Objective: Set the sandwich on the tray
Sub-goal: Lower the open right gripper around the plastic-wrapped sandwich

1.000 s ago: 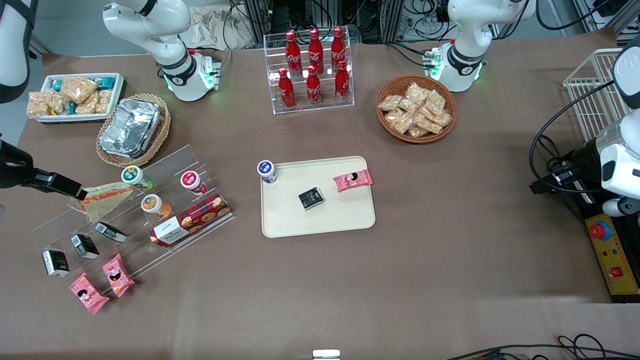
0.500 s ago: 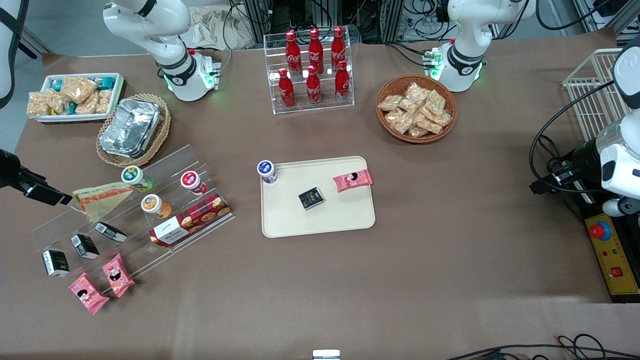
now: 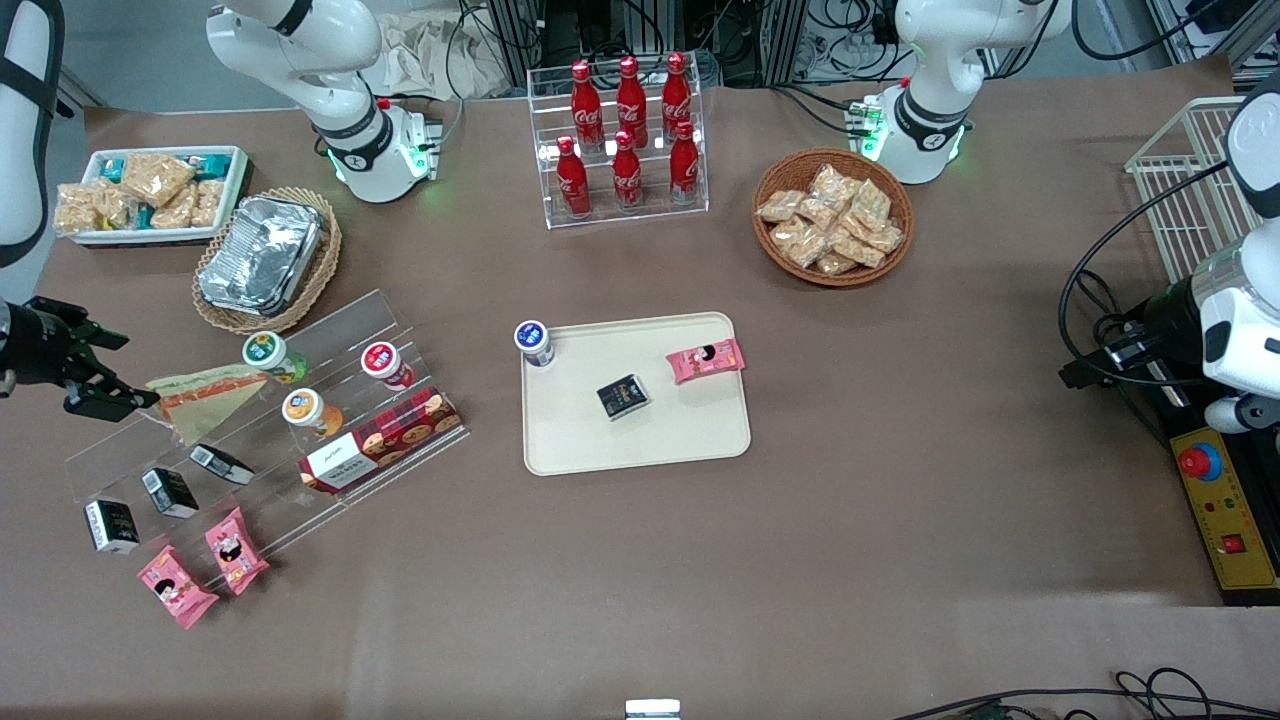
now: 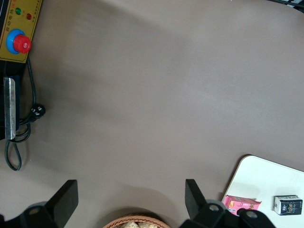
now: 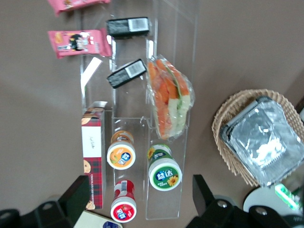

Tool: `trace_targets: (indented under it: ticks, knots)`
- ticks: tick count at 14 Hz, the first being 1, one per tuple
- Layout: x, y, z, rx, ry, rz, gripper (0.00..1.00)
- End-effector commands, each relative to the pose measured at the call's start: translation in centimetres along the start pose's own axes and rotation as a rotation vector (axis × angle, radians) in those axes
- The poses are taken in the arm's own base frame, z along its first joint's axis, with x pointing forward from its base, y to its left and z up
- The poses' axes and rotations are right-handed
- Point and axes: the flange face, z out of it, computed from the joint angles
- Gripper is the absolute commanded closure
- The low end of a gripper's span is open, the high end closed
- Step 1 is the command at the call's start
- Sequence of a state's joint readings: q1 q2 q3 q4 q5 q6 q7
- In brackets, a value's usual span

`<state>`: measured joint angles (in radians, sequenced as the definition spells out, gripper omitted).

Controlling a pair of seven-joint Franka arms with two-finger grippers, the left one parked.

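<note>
1. Front view: high above the table (image 3: 640,560), facing steeply down from its front edge; far enough back to take in the whole tabletop and both arm bases.
2. Right wrist view: close, looking down past the spread gripper (image 5: 138,183), near the clear stepped stand (image 5: 166,47) at the working arm's end; shares the stand, sandwich (image 5: 168,102) and foil container (image 5: 263,140) with the front view.
3. Left wrist view: downward over mostly bare table; shares a tray (image 4: 266,180) corner and the wicker basket (image 4: 130,222) rim with the front view.
</note>
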<state>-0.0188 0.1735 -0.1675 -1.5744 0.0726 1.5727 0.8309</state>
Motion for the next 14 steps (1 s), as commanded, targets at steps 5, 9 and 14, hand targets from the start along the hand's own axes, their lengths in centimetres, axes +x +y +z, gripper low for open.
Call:
trace_targets:
  ticks: [5, 9, 14]
  knots:
    - [5.0, 1.7, 3.7, -0.044, -0.033, 0.080, 0.04]
    - [8.0, 2.5, 5.6, -0.033, -0.029, 0.047, 0.04]
    - [8.3, 1.4, 7.3, -0.032, -0.033, 0.028, 0.04]
